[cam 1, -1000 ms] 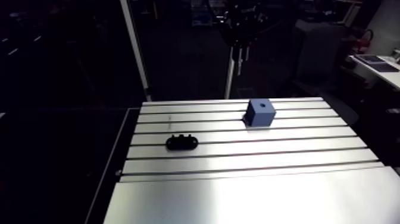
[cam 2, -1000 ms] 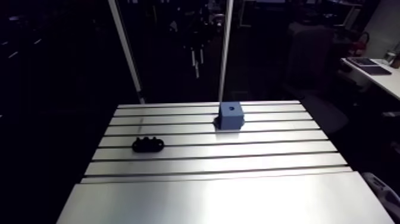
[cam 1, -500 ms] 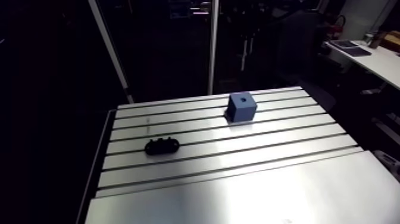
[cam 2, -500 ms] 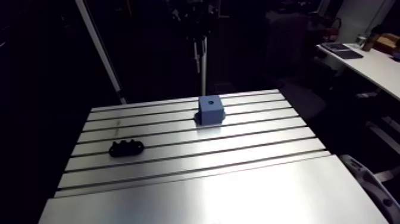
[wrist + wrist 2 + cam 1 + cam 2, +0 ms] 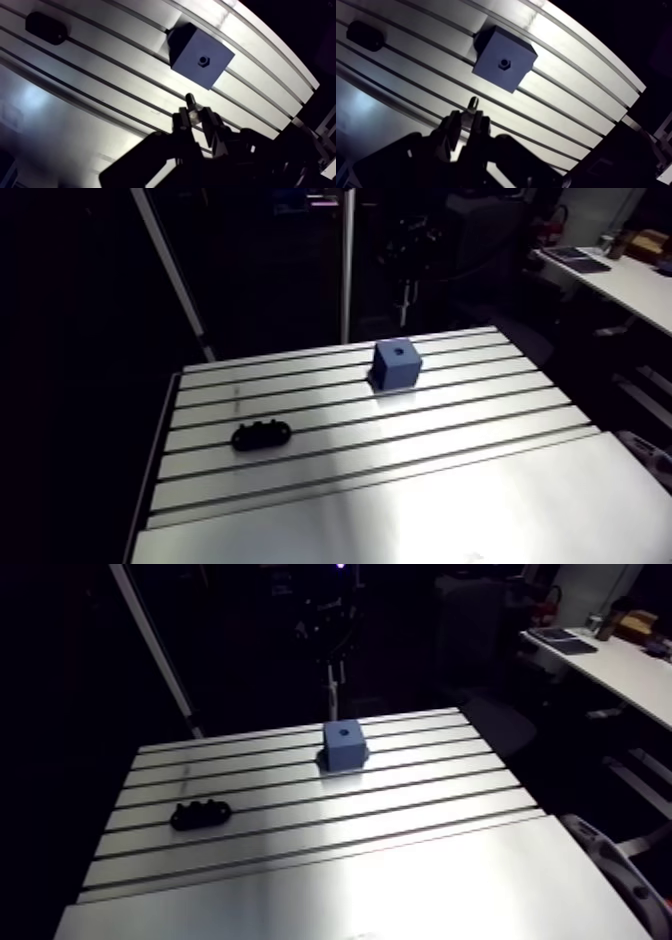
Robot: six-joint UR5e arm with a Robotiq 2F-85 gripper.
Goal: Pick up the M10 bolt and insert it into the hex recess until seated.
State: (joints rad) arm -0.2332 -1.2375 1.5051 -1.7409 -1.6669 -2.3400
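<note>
The pick-up looked done and the carry to the block was in hand: in the wrist view the gripper (image 5: pixel 195 116) was clamped on the bolt (image 5: pixel 190 101), its two fingers pressed against the bolt's sides, with the bolt's free end poking out ahead of the fingertips. The bolt hung in the air, clear of the table (image 5: pixel 400 488), and the blue block (image 5: pixel 200 56) lay ahead of it with a clear gap between. The hex recess (image 5: pixel 203 60) showed as a small dark hole in the middle of the block's top face. In the arm view the block sat toward the far side of the table, a little right of centre, and the gripper hung dim and high above the far edge, just beyond the block. The next move, as I judged it, called for bringing the bolt directly over the recess, squaring it to the block's top, perhaps turning it so the flats met the hex, then lowering it straight until it seated. A tilted or off-centre approach would likely catch on the rim. By count there was one bolt, one blue block with one recess, one gripper, and one small black piece (image 5: pixel 261 433) lying toward the left of the table, well apart from the block; what it was I could not tell.
</note>
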